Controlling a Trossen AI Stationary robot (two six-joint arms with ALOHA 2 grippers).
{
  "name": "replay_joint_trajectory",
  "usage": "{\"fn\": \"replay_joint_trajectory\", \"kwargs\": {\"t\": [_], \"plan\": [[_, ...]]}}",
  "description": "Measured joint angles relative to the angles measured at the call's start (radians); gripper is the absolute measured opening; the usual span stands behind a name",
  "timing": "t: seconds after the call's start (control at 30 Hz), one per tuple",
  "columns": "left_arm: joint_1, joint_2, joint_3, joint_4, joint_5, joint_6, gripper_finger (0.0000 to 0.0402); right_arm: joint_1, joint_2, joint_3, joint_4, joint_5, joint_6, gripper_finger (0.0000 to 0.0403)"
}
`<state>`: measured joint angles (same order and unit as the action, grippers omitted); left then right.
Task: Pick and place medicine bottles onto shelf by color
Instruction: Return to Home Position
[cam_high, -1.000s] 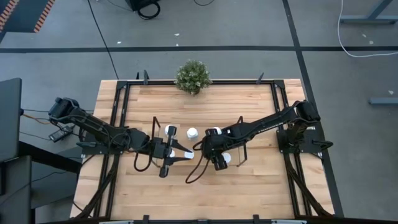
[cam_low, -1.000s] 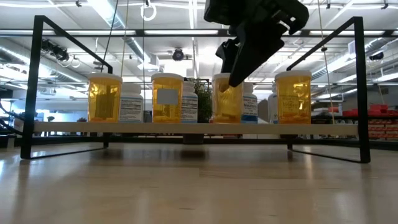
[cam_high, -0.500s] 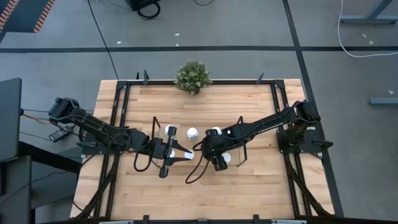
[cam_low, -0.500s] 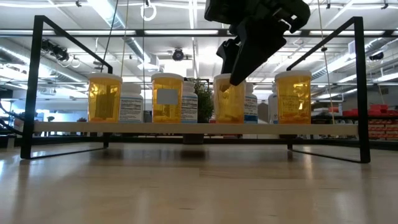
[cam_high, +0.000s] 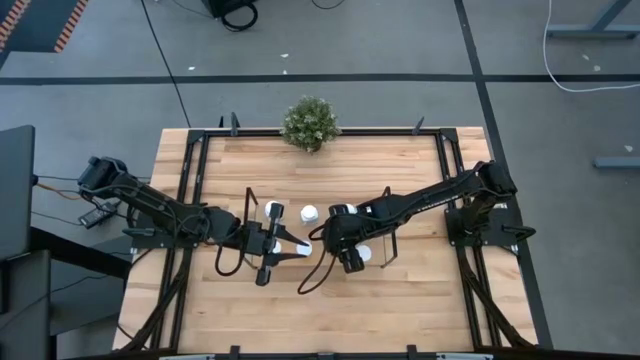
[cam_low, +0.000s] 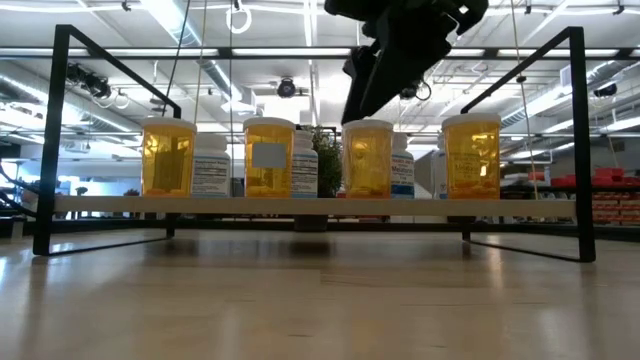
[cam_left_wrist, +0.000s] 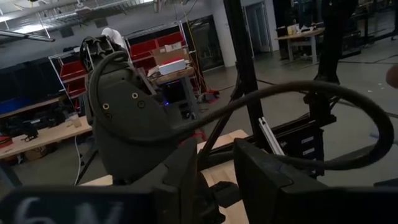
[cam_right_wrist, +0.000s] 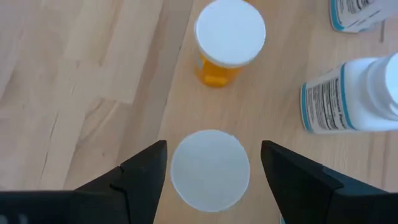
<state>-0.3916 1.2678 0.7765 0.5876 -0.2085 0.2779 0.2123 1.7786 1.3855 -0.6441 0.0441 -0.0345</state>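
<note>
Orange round medicine bottle with white cap (cam_low: 367, 160), upright on thin black rod shelf (cam_low: 250, 204), in front row. Just above it, right gripper (cam_right_wrist: 212, 149), spread wide, holding nothing. Left gripper (cam_high: 298, 248) over shelf's left half, only slightly open.

Ceiling lights (cam_low: 168, 18) backlight the low view: orange bottles (cam_low: 167, 157) glow, the right gripper (cam_low: 365, 90) is a silhouette. The table (cam_high: 400, 300) is evenly lit, shadows soft. The left wrist view seems dimmer.
</note>
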Motion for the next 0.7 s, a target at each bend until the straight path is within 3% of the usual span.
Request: {"fn": "replay_joint_trajectory", "kwargs": {"t": [0.27, 0.47, 0.7], "plan": [[0.000, 0.000, 0.000, 0.000, -0.024, -0.002, 0.0111, 0.000, -0.017, 0.000, -0.099, 0.000, 0.025, 0.0267], [0.000, 0.000, 0.000, -0.002, -0.102, -0.008, 0.0104, 0.000, -0.152, 0.000, -0.073, 0.015, 0.037, 0.0255], [0.004, -0.012, 0.000, -0.063, -0.148, -0.037, 0.0091, -0.004, -0.349, 0.000, -0.087, 0.194, 0.051, 0.0240]]}}
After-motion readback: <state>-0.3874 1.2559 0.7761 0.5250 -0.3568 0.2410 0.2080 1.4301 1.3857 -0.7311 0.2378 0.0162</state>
